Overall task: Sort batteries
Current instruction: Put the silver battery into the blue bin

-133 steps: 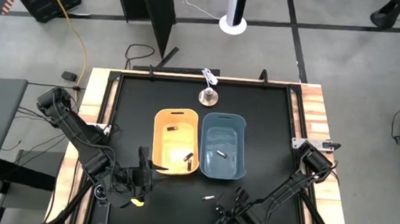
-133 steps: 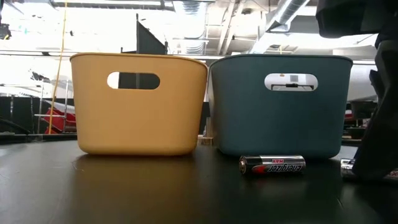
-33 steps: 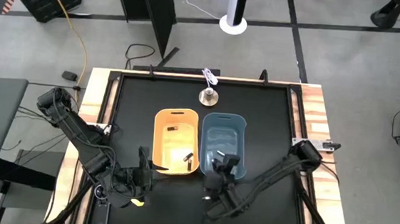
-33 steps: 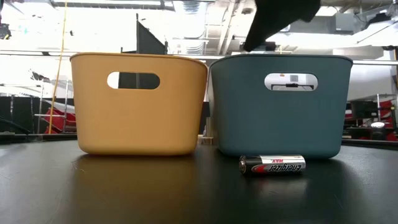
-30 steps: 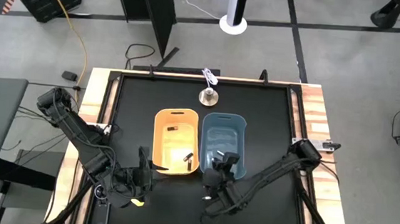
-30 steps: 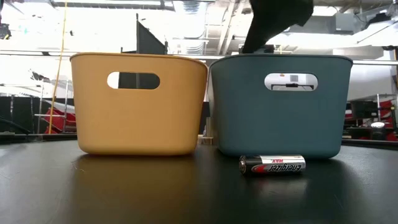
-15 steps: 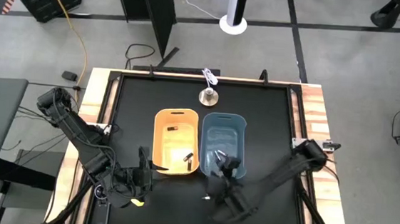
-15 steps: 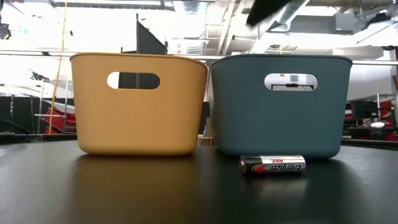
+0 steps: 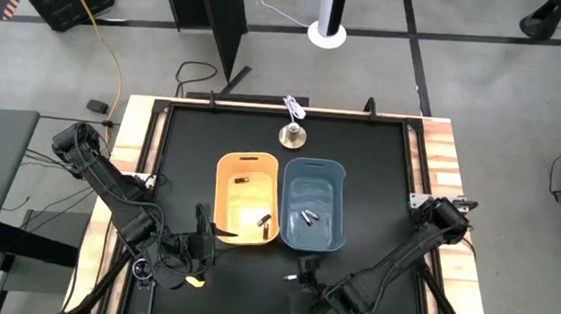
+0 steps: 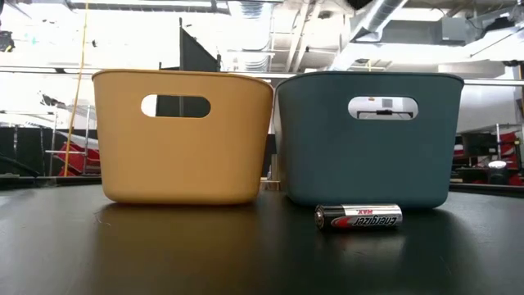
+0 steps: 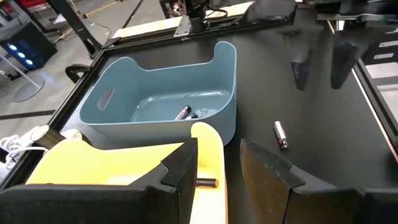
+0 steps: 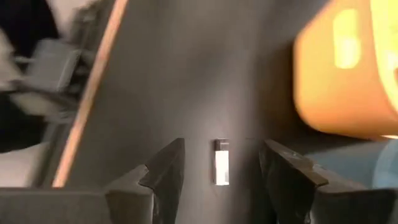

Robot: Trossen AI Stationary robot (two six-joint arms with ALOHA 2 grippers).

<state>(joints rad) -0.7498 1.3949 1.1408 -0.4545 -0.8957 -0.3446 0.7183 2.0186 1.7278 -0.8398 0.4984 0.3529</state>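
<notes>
A yellow tub (image 9: 247, 200) and a blue tub (image 9: 312, 205) stand side by side mid-table. Two batteries (image 11: 186, 113) lie on the blue tub's floor, and others (image 9: 263, 221) lie in the yellow tub. One loose battery (image 10: 359, 217) lies on its side on the table in front of the blue tub. My right gripper (image 9: 302, 271) hovers open above it, with the battery (image 12: 221, 162) showing between its fingers, untouched. My left gripper (image 9: 199, 233) waits open at the yellow tub's near left corner.
A silver bell-shaped object (image 9: 293, 134) and a white cable (image 9: 293, 106) sit near the far edge. Bare black tabletop (image 9: 384, 185) lies right of the blue tub and left of the yellow one. Wooden rails (image 9: 439, 159) border the table.
My right gripper has drawn back from over the blue tub's near part toward the table's near edge and now hangs over the loose battery. A second battery now lies in the blue tub. The loose battery and both tubs have stayed put.
</notes>
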